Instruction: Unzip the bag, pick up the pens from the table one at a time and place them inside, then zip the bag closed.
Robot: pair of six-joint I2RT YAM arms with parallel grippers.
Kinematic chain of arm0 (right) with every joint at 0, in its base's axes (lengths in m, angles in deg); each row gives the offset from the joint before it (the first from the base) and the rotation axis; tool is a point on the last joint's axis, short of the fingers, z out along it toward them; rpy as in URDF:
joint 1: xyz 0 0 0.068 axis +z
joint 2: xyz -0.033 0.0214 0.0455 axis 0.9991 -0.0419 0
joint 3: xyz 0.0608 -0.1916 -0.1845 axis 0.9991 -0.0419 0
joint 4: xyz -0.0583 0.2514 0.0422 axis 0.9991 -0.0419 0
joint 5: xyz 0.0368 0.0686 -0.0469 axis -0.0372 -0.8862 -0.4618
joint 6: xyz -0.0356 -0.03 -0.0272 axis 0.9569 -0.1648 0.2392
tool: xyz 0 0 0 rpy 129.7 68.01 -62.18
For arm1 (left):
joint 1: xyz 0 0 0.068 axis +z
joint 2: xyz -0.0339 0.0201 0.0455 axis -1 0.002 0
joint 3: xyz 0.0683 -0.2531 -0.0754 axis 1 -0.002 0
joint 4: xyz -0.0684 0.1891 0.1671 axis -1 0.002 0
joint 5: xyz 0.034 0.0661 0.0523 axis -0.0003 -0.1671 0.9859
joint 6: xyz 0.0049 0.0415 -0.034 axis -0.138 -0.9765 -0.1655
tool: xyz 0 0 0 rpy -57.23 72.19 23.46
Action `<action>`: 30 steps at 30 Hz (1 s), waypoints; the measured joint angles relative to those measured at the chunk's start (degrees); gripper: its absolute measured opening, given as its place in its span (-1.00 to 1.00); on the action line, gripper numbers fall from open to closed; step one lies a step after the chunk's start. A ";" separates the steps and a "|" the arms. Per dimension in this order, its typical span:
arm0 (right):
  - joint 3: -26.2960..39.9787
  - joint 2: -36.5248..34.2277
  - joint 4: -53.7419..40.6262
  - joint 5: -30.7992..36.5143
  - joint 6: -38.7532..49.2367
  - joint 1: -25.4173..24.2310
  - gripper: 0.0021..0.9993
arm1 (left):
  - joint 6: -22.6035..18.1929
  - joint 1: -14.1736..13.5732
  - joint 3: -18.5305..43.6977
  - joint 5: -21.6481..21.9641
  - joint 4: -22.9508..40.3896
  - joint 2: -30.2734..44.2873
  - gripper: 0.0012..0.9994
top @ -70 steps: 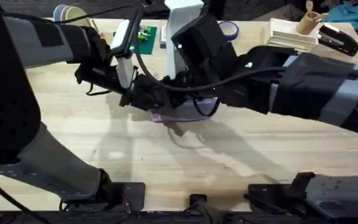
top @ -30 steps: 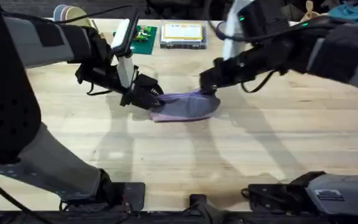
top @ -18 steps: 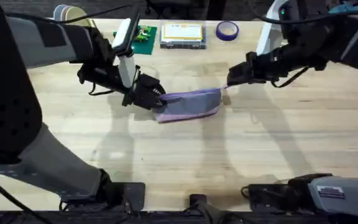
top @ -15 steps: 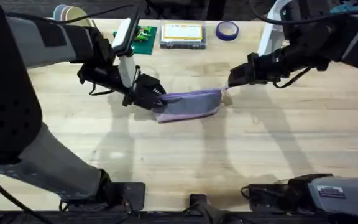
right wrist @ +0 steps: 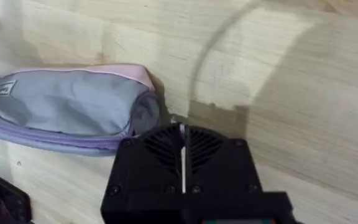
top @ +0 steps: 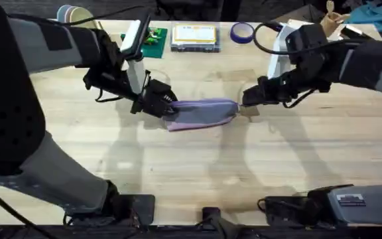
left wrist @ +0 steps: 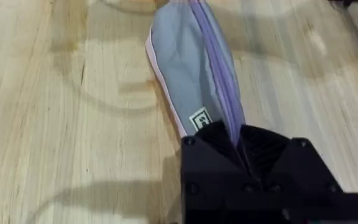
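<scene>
The lilac and grey bag lies lengthwise in the middle of the table, its zipper line closed along the top. My left gripper is shut on the bag's left end; in the left wrist view the purple zipper seam of the bag runs straight into my left gripper. My right gripper sits at the bag's right end, shut on the small zipper pull. In the right wrist view the bag ends just beside my right gripper. The pens are out of view.
Along the far edge stand a clear-lidded yellow box, a purple tape roll, a green board and stacked cups. Wooden utensils are at the far right corner. Bare wood lies in front of the bag.
My right arm swung off the bag to its right end, drawing the zipper pull rightward and then dropping slightly. The bag stretched a little to the right. The left gripper kept its hold.
</scene>
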 joint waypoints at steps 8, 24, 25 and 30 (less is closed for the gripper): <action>0.22 3.34 -0.91 -2.31 -0.33 -1.04 -0.42 | 0.00 0.24 0.00 0.31 0.02 0.00 -0.92; 2.23 17.54 -7.10 -3.02 1.39 -1.29 1.00 | 0.00 0.59 0.00 0.50 0.07 0.00 -0.92; 2.23 17.91 -7.27 -3.03 1.40 -1.29 1.00 | 0.00 0.59 0.00 0.50 0.07 0.00 -0.92; 2.25 18.40 -8.02 -3.04 1.60 -1.29 1.00 | 0.00 0.59 0.00 0.50 0.07 0.00 -0.92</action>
